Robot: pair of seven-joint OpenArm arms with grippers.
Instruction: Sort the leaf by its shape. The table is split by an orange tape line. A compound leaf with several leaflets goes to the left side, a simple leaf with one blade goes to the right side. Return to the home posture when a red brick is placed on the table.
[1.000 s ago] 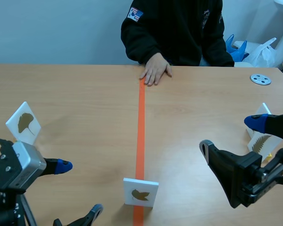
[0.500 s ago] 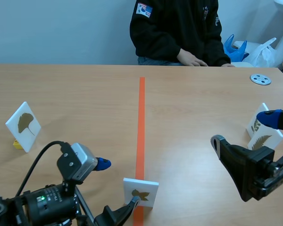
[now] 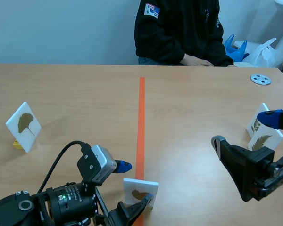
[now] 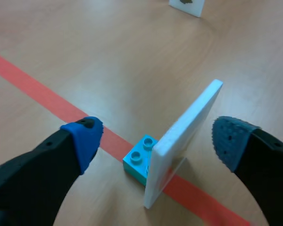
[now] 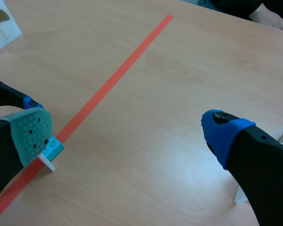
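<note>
The card [image 4: 181, 143] stands on the tape line [image 4: 33, 87] at the surface's near edge, edge-on between the parted left jaws, its faces toward their pads [image 4: 228, 141]. The right jaws, also parted, lie farther off.

**Tight near, open beyond**

The white upright leaf card [image 3: 140, 192] on a teal brick [image 4: 137, 159] stands on the orange tape line [image 3: 141, 122], with gaps on each side to the left gripper [image 4: 158, 139]'s spread fingers [image 4: 82, 141]. Bare wooden table [image 3: 188, 103] stretches far of it. In the way: white ginkgo card [image 3: 23, 126] left, white fern cards [image 3: 264, 136] right, grey disc [image 3: 260, 79] far right.
</note>
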